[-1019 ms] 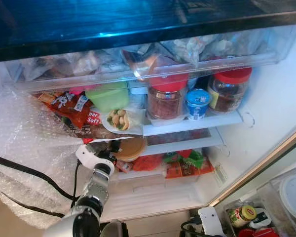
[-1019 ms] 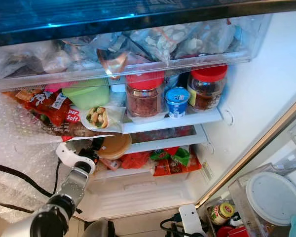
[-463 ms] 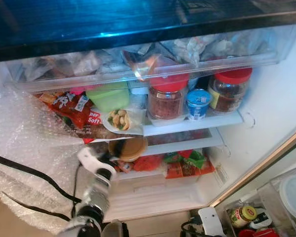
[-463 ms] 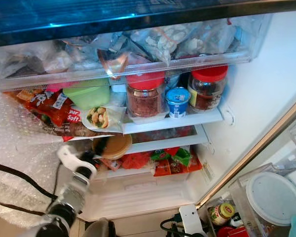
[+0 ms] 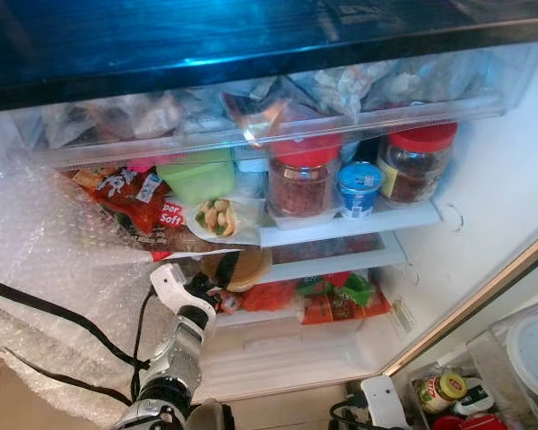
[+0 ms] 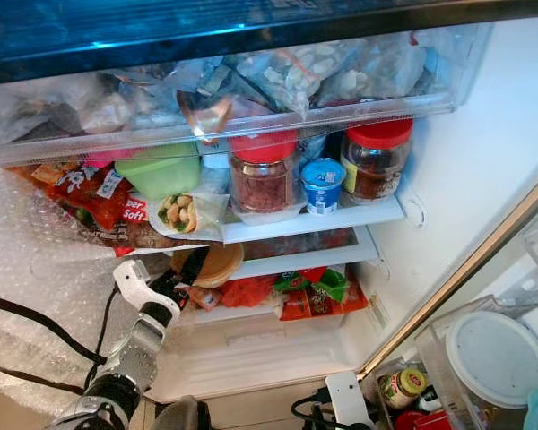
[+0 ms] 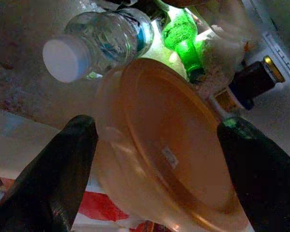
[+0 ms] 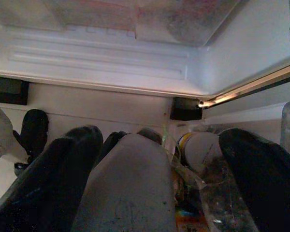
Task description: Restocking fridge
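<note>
My left gripper (image 7: pixel 157 159) stood spread wide, one black finger on either side of the tan-lidded tub (image 7: pixel 171 145); whether the pads (image 7: pixel 63 169) touched its wall I could not tell. The tub (image 5: pixel 242 267) sat at the left end of the fridge's lower shelf (image 5: pixel 341 260), half tucked under the shelf above. Behind it lay a clear water bottle (image 7: pixel 94 41), a green bottle (image 7: pixel 181 36) and a dark bottle (image 7: pixel 253 79), all dim. My right gripper (image 8: pixel 157 193) hung low with its fingers apart near the fridge's bottom edge. Higher up stood two red-lidded jars (image 5: pixel 303 179), a blue-lidded yogurt cup (image 5: pixel 359 186), a green container (image 5: pixel 197 175) and a wrap (image 5: pixel 217 217). Bubble wrap (image 5: pixel 45 260) covered the left side.
</note>
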Controlling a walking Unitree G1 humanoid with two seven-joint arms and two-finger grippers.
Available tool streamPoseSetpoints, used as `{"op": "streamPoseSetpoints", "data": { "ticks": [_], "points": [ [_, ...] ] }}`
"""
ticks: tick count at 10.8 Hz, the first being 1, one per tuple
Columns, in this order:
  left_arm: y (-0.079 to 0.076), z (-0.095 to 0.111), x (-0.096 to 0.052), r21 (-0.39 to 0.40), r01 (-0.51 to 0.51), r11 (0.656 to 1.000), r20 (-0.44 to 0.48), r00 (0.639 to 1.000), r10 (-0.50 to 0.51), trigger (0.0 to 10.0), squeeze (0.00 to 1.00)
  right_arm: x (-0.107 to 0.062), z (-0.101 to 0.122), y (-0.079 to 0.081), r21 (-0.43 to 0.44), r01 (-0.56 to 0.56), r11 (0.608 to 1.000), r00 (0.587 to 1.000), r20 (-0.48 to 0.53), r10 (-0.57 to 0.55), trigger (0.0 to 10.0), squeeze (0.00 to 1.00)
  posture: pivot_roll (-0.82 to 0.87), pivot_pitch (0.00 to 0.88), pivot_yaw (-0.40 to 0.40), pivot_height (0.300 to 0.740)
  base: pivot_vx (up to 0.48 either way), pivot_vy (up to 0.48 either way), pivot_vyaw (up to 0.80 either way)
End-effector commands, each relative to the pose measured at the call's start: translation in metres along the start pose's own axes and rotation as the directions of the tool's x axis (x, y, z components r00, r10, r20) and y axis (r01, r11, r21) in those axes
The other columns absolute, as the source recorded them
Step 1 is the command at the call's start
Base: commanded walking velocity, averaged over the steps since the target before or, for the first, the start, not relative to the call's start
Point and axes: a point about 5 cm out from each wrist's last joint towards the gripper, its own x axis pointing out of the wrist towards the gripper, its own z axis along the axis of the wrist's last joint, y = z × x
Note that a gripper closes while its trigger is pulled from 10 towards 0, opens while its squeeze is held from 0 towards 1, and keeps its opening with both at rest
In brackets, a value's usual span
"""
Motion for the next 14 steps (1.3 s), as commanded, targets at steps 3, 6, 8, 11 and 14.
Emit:
{"op": "streamPoseSetpoints", "data": {
  "ticks": [3, 6, 8, 11, 14],
  "points": [
    [0.005, 0.003, -0.003, 0.012, -0.024, 1.0, 0.012, 1.0, 0.023, 10.0, 0.0, -0.004, -0.018, 0.008, 0.013, -0.021, 1.0, 0.998, -0.066, 0.022, 10.0, 0.0, -0.09, 0.071, 0.053, 0.67, 0.0, 0.0, 0.0],
    [0.005, 0.005, -0.004, 0.032, -0.018, 0.999, 0.019, 1.0, 0.018, 10.0, 0.0, -0.005, -0.019, 0.006, 0.014, -0.016, 1.0, 0.997, -0.072, 0.017, 10.0, 0.0, -0.09, 0.077, 0.052, 0.67, 0.0, 0.0, 0.0],
    [0.006, 0.007, -0.006, 0.028, -0.015, 0.999, 0.041, 0.999, 0.014, 10.0, 0.0, -0.004, -0.018, 0.006, 0.012, -0.018, 1.0, 0.997, -0.071, 0.019, 10.0, 0.0, -0.09, 0.078, 0.052, 0.67, 0.0, 0.0, 0.0],
    [0.008, 0.001, -0.014, 0.028, -0.017, 0.999, 0.039, 0.999, 0.016, 10.0, 0.0, -0.003, -0.016, 0.006, 0.01, -0.015, 1.0, 0.997, -0.079, 0.016, 10.0, 0.0, -0.09, 0.079, 0.051, 0.67, 0.0, 0.0, 0.0],
    [0.008, 0.001, -0.018, 0.07, 0.012, 0.997, 0.037, 0.999, -0.015, 10.0, 0.0, -0.004, -0.019, 0.004, 0.008, -0.013, 1.0, 0.996, -0.086, 0.014, 10.0, 0.0, -0.09, 0.081, 0.049, 0.67, 0.0, 0.0, 0.0]
  ]
}}
